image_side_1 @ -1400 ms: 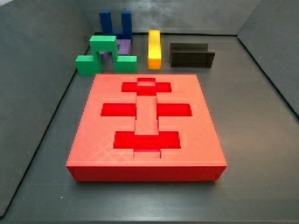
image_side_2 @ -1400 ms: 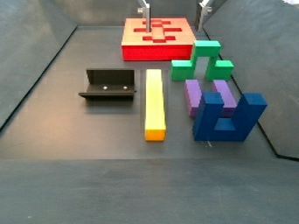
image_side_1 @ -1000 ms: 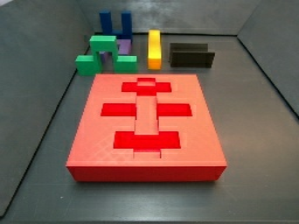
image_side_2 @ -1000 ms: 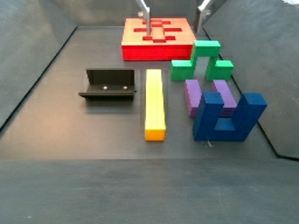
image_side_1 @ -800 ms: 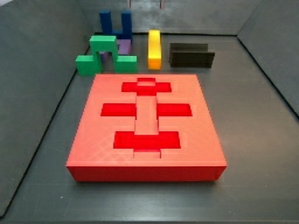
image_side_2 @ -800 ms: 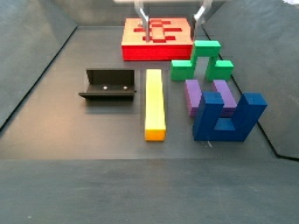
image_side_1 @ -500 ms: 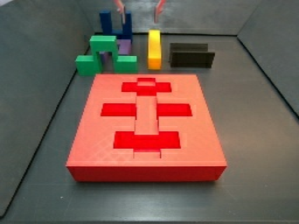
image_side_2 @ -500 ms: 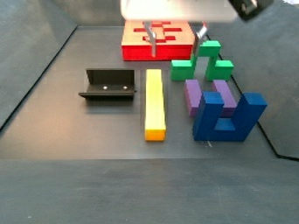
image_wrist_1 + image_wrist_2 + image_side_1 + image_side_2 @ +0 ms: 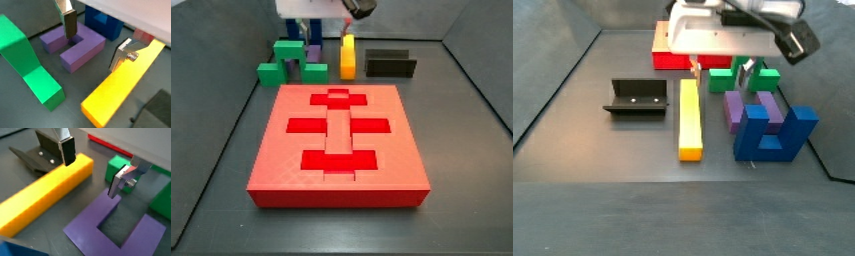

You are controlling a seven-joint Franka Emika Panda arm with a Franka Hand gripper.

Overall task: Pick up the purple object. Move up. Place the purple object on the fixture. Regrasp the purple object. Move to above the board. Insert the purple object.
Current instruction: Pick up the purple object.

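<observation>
The purple object [image 9: 77,47] is a U-shaped block lying flat on the floor between the green blocks [image 9: 27,60] and the yellow bar [image 9: 127,82]. It also shows in a wrist view [image 9: 110,228] and in both side views [image 9: 313,52] [image 9: 738,110]. My gripper [image 9: 95,44] is open and empty, low over the purple object. One finger [image 9: 69,24] hangs over its slot, the other [image 9: 122,56] by the yellow bar's edge. The fixture [image 9: 636,97] stands left of the yellow bar. The board [image 9: 338,140] lies apart from the blocks.
A dark blue upright block [image 9: 774,135] stands right beside the purple object. Green stepped blocks [image 9: 747,72] lie between the purple object and the board. The yellow bar [image 9: 690,118] lies between the fixture and the purple object. Grey walls enclose the floor.
The gripper has moved down to just over the purple object, still open. No block has moved.
</observation>
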